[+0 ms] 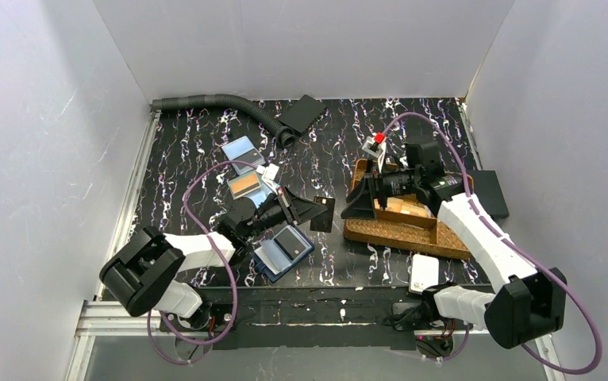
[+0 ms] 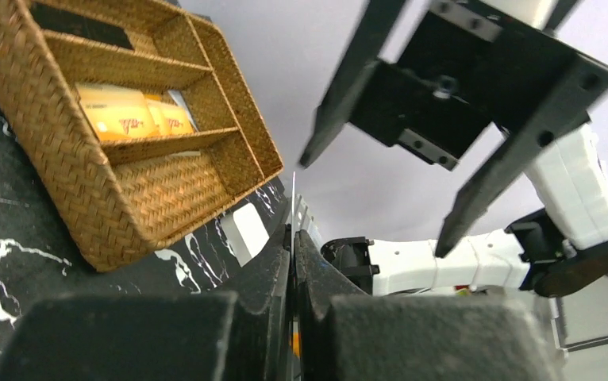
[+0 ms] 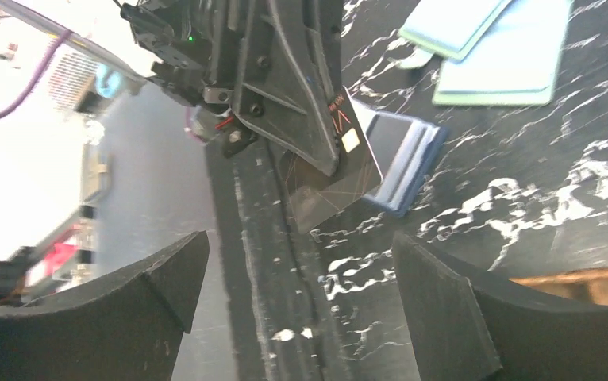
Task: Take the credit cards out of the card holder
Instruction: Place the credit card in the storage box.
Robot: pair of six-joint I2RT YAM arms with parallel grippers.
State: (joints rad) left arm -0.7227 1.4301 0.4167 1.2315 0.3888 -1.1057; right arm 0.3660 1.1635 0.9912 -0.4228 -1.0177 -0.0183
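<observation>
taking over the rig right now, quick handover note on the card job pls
Left claw: shut on a thin dark plastic card, held toward the right claw.
Right claw: open, empty, facing that card.
Small navy book-like card holder lies open on the black marbled table, with what looks like a blue-grey card in its sleeve.
Also on the table: two open light blue card holders, one with a dark card and one with an orange card still in it.
Left: hand off or set down the dark card, then probably pull the blue-grey one.
</observation>
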